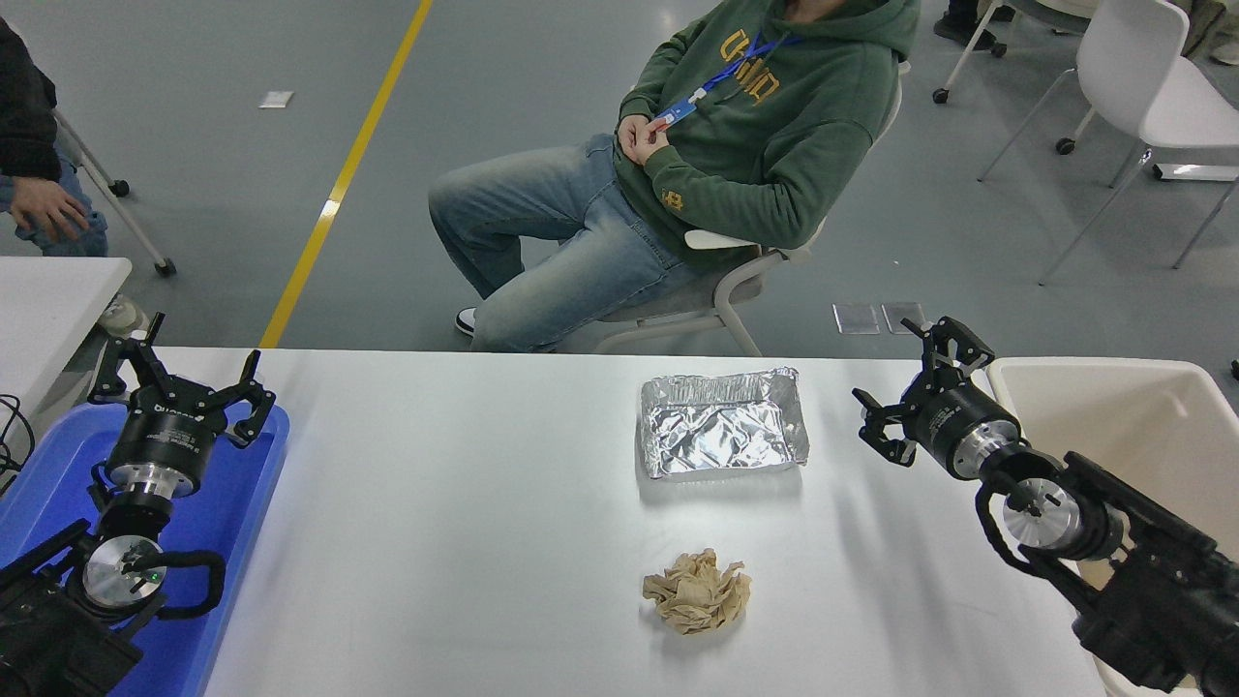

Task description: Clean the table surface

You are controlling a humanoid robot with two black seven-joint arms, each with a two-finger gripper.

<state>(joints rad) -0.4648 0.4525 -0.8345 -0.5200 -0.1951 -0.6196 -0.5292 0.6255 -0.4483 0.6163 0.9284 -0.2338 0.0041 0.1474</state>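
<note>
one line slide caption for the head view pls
Right gripper open beside the beige bin; foil tray and crumpled paper on the table surface.

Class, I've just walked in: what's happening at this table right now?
Nothing is being held. The right gripper is open and empty near the table surface's right edge, beside the beige bin. A foil tray and a crumpled brown paper lie on the table. The left gripper is parked over the blue tray.
</note>
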